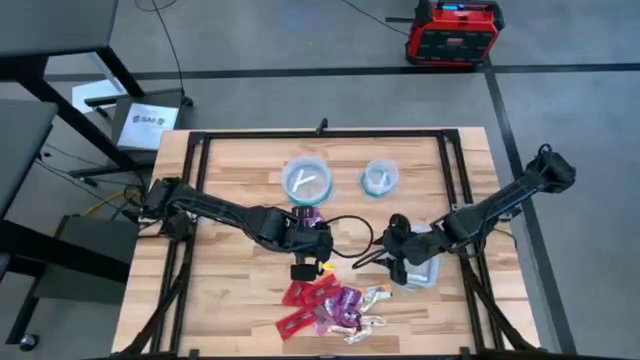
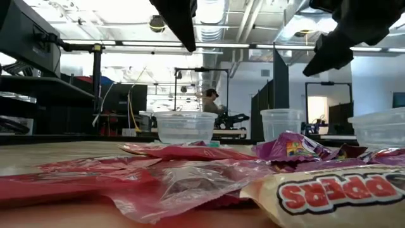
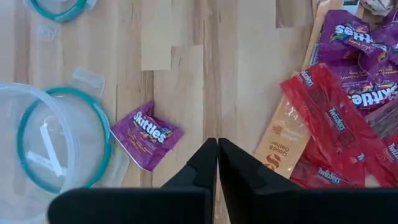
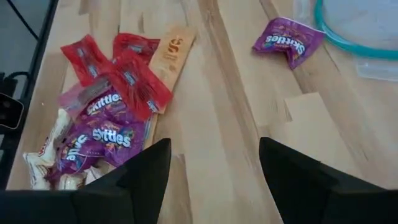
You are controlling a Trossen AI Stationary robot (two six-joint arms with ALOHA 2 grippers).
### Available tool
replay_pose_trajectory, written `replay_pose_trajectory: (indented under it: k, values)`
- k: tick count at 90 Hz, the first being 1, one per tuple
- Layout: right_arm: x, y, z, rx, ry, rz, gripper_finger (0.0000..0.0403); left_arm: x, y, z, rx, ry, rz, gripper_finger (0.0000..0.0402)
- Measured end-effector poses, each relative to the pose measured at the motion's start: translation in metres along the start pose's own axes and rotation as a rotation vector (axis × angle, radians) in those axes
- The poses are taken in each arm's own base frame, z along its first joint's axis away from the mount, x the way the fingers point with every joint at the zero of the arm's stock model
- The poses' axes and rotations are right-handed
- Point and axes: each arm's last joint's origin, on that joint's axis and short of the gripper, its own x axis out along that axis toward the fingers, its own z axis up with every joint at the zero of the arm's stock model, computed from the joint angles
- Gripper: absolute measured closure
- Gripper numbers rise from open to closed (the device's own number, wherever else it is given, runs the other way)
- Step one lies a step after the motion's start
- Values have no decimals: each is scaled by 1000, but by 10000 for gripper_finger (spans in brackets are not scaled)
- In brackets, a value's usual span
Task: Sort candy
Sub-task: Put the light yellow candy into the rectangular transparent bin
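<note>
Both arms reach toward the table's middle, the left hand (image 3: 217,163) closed, the right hand (image 4: 214,168) spread wide.

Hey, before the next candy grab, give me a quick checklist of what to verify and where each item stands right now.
1. Left claw empty: ok, fingers shut on nothing.
2. Right claw ready to grasp: ok, open, holding nothing.
3. Candy pile within reach: ok, at the table's front edge.
4. Stray purple candy sorted: not ok, it lies on the wood beside the large bowl.
5. Small bowl unobstructed: ok, both arms are clear of it.
6. Large bowl holds only one colour: cannot tell.
</note>
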Motion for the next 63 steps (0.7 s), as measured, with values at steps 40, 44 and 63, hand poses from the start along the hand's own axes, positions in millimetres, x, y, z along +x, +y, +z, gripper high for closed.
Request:
replay_pose_trajectory:
  k: [40, 44, 63]
  values:
    - [-7, -1, 4, 16, -27, 16, 173, 0, 0, 0, -3, 2, 1, 402]
    - [-7, -1, 4, 12, -27, 16, 173, 0, 0, 0, 5, 2, 1, 402]
    - [-7, -3, 4, 12, -22, 11, 173, 1, 2, -1, 6, 9, 4, 402]
